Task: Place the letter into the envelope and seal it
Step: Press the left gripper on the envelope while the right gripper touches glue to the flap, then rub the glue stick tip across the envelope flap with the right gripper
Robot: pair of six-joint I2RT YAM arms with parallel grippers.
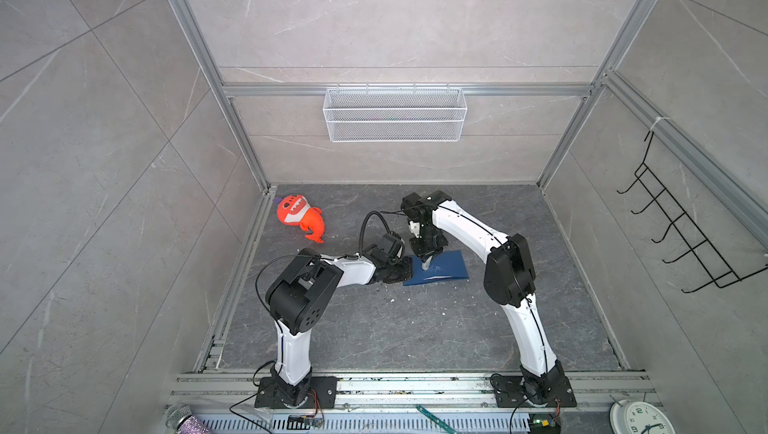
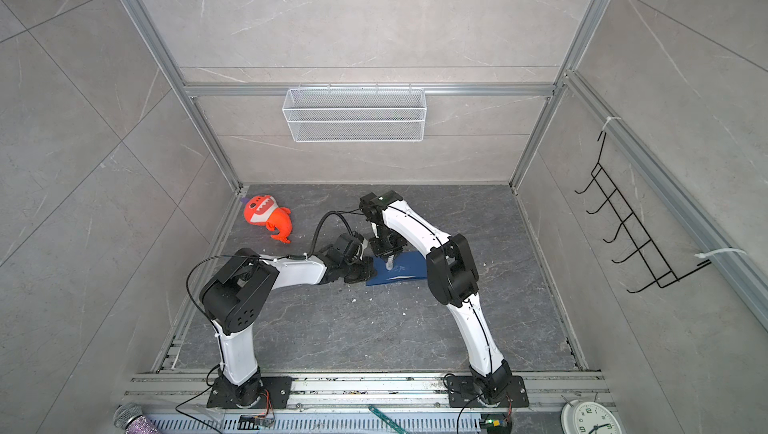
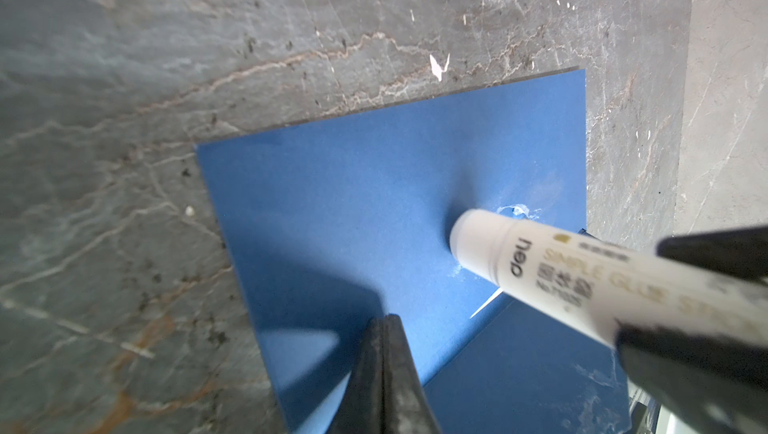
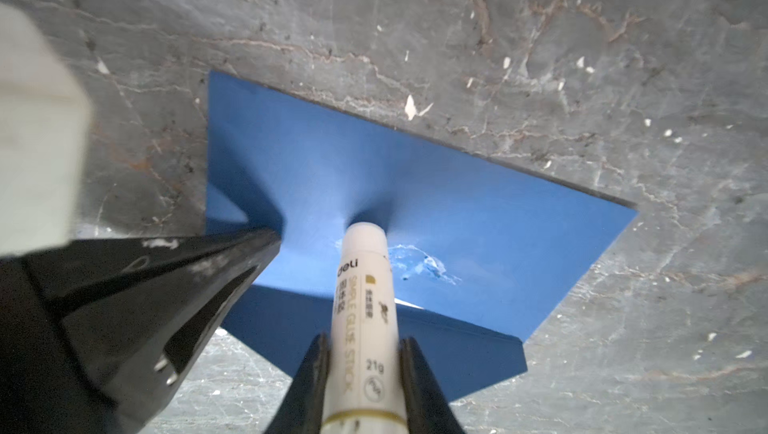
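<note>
Dark grey marbled tabletop inside a tile-walled, aluminium-framed cell. The envelope lies flat near the table's middle, between the two arms, with its flap folded out. The letter is not plainly visible. A pale sliver shows at the fold, but it cannot be told whether this is the sheet.

The envelope is judged to be light, thin paper that will slide and buckle under a sideways push. It is best pinned flat near an edge, and the flap taken at its free tip.

The right gripper pinches a white glue stick by its barrel, with the tip pressed on the blue paper beside a pale glue smear. The right arm arches high and its wrist points almost straight down.

The left gripper has its jaws pressed together, and its tip rests on the envelope near one edge, apparently holding it down. Its forearm reaches in low and nearly level.
</note>
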